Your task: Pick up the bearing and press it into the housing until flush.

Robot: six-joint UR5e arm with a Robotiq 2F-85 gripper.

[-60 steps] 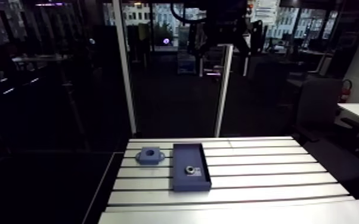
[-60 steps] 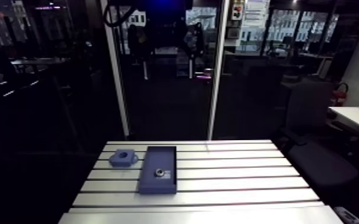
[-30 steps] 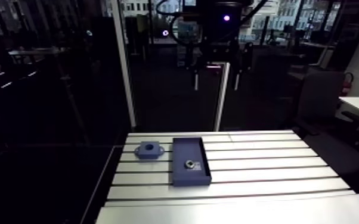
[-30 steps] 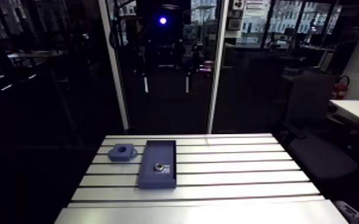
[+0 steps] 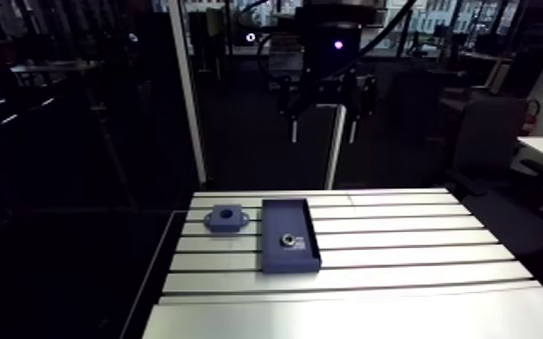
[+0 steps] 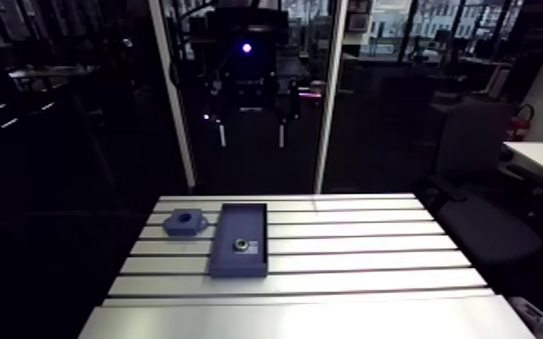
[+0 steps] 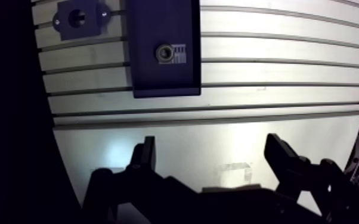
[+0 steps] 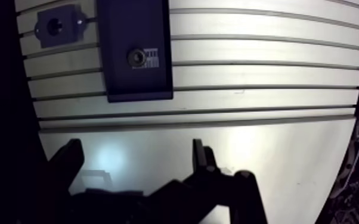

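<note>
Wrist view: the claw (image 7: 210, 143) hangs wide open and empty above the tabletop (image 7: 289, 71). The bearing (image 7: 164, 53) lies in a tray (image 7: 158, 24) just beside the housing (image 7: 77, 18), probably to keep the carry short.

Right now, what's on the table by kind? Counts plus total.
1 silver metal ring bearing
1 blue housing block with a round bore
1 dark blue rectangular tray
Total: 3

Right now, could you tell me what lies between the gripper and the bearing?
In the wrist view, only bare slotted table and the near wall of the blue tray holding the bearing lie ahead of the open gripper.
</note>
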